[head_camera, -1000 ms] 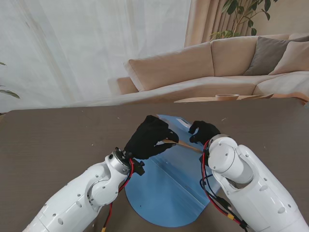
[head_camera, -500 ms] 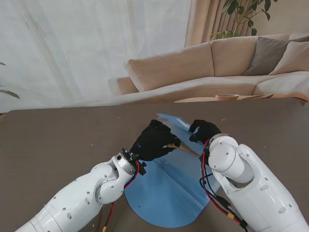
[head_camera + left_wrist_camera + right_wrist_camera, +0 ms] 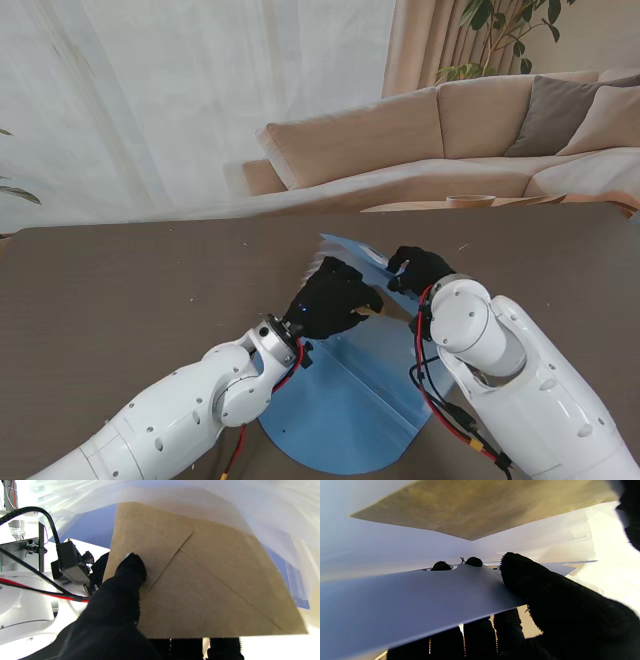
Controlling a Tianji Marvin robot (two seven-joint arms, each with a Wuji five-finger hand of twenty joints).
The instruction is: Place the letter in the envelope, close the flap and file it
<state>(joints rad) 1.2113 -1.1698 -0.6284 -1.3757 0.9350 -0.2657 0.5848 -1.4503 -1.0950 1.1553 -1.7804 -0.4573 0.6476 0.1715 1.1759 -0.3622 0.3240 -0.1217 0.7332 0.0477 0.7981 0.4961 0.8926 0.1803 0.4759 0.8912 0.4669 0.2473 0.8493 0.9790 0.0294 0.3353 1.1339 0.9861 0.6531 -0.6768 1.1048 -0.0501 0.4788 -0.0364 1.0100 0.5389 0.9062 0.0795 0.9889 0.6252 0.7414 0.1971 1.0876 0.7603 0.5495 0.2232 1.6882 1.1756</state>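
Note:
The brown envelope (image 3: 200, 580) has its flap closed, and my left hand (image 3: 335, 297) is shut on it, the thumb (image 3: 132, 565) pressing on its face. In the stand view only a tan sliver of the envelope (image 3: 377, 311) shows between the two hands. It lies in under the raised, translucent cover of the blue file folder (image 3: 350, 395). My right hand (image 3: 420, 268) is part open on that cover's edge (image 3: 420, 590), with fingers on both sides of it. The envelope (image 3: 482, 505) shows beyond the cover. The letter is not in sight.
The blue folder lies open on the dark brown table (image 3: 120, 290), its nearer half flat between my two forearms. Beyond the table's far edge stand a beige sofa (image 3: 450, 130) and a curtain.
My left hand has moved to the right and a little nearer to me, carrying the envelope further under the folder's cover. The right hand has kept its place on the cover.

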